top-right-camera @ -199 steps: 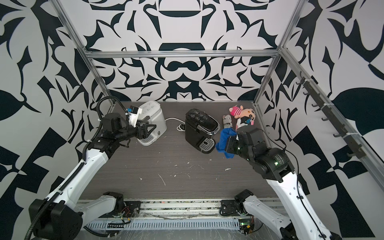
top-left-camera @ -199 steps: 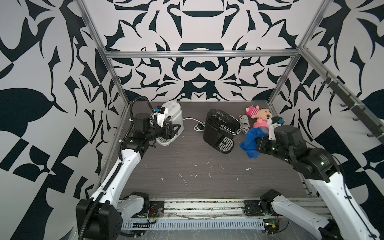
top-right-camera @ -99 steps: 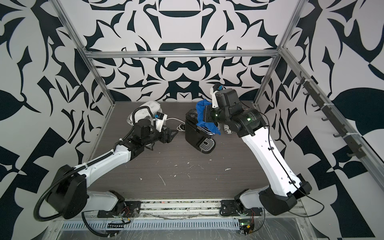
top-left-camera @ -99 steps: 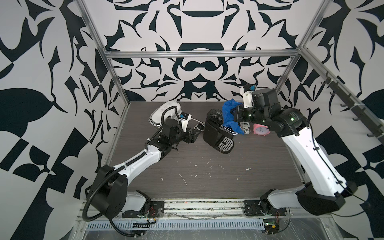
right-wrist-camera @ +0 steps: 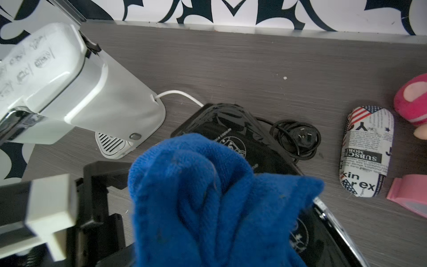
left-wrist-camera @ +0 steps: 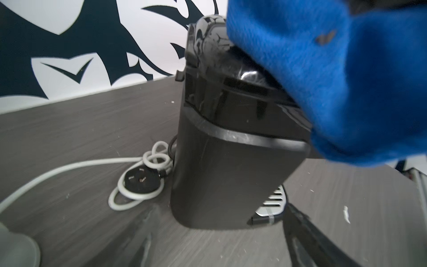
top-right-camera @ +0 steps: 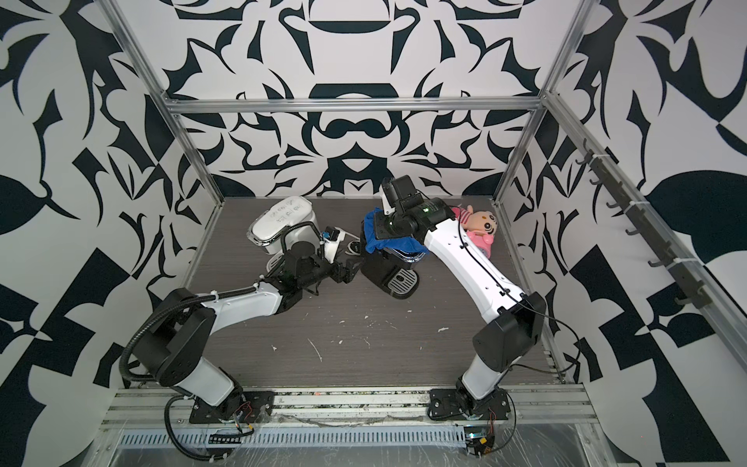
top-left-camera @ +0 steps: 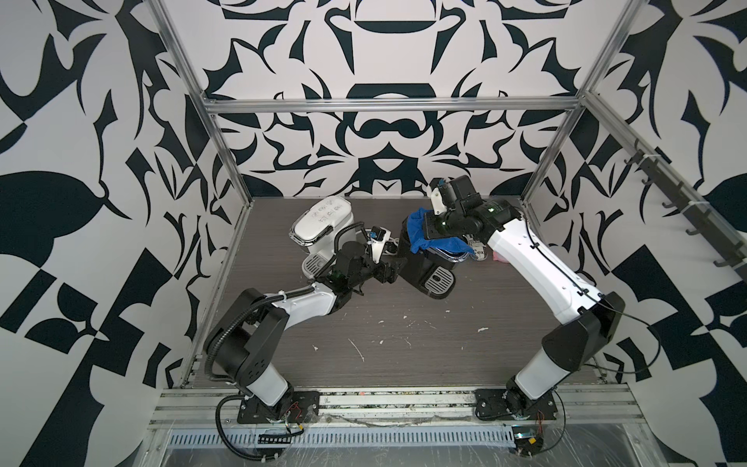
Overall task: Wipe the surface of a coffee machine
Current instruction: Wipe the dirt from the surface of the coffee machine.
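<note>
Pressing a bunched blue cloth onto the top of the black coffee machine, the right gripper is clamped tight on the fabric. The machine stands directly beneath that gripper. Its glossy lid touches the cloth, and loose folds drape over the edge on the side facing the left gripper.

The left gripper has its fingers spread apart and holds nothing. It sits low, with the machine's flank just ahead of its fingertips; whether it touches the casing cannot be told.

For a good stroke, the cloth is probably best held flat on the lid under light downward pressure and swept across the whole top toward the front spout. The left gripper could brace the casing so the machine (light plastic, by the look of it) does not slide or tip on the table. The draped folds might catch on the lid's rim, so a slow pass looks wise.

A white coffee machine stands just beyond the left gripper's wrist, toward the back wall and apart from the work.
</note>
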### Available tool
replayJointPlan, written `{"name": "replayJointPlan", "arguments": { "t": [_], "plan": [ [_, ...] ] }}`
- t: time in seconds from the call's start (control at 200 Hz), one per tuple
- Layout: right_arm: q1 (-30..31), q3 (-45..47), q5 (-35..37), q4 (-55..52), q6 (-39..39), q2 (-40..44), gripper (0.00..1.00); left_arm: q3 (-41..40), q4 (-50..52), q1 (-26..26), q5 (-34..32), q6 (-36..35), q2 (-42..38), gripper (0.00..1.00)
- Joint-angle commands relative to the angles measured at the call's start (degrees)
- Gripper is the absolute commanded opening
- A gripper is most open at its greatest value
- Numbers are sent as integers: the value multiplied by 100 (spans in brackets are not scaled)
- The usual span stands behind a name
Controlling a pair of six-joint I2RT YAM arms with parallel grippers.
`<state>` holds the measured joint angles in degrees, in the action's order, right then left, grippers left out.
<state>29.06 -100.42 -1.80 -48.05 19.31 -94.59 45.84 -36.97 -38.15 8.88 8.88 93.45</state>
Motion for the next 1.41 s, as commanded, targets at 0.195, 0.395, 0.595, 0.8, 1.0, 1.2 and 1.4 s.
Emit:
{"name": "replayJointPlan", "arguments": {
  "t": [0.195,0.395,0.595,0.8,1.0,1.2,1.4],
  "plan": [
    [-634,-565,-564,-559,132,-556,0,-125,-1892,-482,-755,-629,699,97],
    [-893,170,-930,-481,69,-287,0,-104,-2383,-491,-848,-624,1036,97],
    [-805,928,-1382,-354,82,445,0,-164,-2476,-492,-994,-682,993,97],
    [-374,1368,-1436,137,57,893,0,-288,-2486,-492,-1035,-805,828,97],
    [-267,545,-1395,351,111,-22,0,-466,-2417,-492,-1085,-881,530,97],
    [-201,-362,-1447,368,293,-978,0,-852,-2245,-491,-1165,-774,-91,97],
    [-266,-304,-1226,619,607,-873,0,-1010,-1472,-492,-1145,-783,-788,96]
  ]
}}
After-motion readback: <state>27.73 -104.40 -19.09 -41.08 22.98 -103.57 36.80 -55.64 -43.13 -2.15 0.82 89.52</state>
